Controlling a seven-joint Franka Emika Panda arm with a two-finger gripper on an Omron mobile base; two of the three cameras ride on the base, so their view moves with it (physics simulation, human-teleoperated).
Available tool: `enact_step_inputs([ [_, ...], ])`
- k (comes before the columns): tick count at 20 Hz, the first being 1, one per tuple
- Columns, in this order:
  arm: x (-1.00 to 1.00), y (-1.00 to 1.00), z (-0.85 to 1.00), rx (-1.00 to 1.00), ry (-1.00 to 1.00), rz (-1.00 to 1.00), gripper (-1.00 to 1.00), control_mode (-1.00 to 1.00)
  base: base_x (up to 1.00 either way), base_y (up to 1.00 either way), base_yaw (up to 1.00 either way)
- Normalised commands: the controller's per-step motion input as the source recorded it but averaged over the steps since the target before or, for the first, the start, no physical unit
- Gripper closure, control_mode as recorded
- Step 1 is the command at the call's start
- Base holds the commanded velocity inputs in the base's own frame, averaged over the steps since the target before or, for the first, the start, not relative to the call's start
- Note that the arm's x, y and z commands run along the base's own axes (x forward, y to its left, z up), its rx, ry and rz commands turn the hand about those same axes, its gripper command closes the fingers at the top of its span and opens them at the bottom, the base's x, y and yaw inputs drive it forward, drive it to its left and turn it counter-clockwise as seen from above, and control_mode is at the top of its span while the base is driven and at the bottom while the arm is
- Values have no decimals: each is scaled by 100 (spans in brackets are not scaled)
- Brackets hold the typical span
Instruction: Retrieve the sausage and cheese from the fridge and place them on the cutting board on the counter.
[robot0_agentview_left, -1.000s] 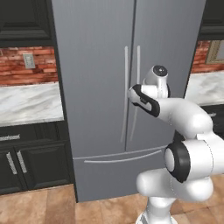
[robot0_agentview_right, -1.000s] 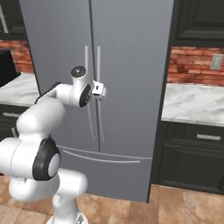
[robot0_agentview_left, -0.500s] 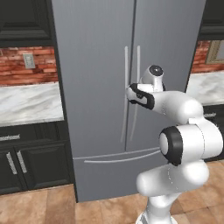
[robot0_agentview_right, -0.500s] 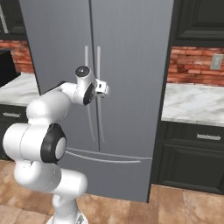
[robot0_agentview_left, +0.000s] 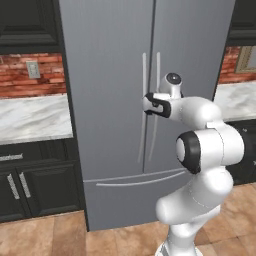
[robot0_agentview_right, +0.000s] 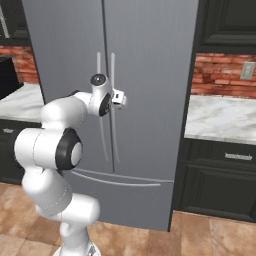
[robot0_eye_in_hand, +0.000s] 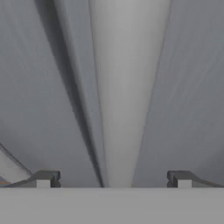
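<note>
Left base view: fridge (robot0_agentview_left: 110, 100) shut, both doors closed, filling the middle between stretches of marble counter (robot0_agentview_left: 32, 117) under red brick. Hand (robot0_agentview_left: 146, 103) reaching in from the right, at the two curved silver handles (robot0_agentview_left: 143, 100) where the doors meet.

Right base view: same shut fridge (robot0_agentview_right: 150, 75), hand (robot0_agentview_right: 120, 99) up against the handles (robot0_agentview_right: 113, 70) at mid-height; counter (robot0_agentview_right: 220, 117) to the right.

Hand view: fingers (robot0_eye_in_hand: 43, 178) spread wide, one handle (robot0_eye_in_hand: 127, 87) running straight up between them, not pinched. Sausage and cheese out of sight behind the closed doors.
</note>
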Motion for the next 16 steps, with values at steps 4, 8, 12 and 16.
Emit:
enact_step_inputs([
  [4,24,-4,-17,0,0,0,-100,-100,0,0,0],
  [8,26,-4,-10,0,0,0,-100,-100,0,0,0],
  [12,27,-1,-4,0,0,0,-100,-100,0,0,0],
  [16,19,0,0,0,0,0,100,-100,0,0,0],
])
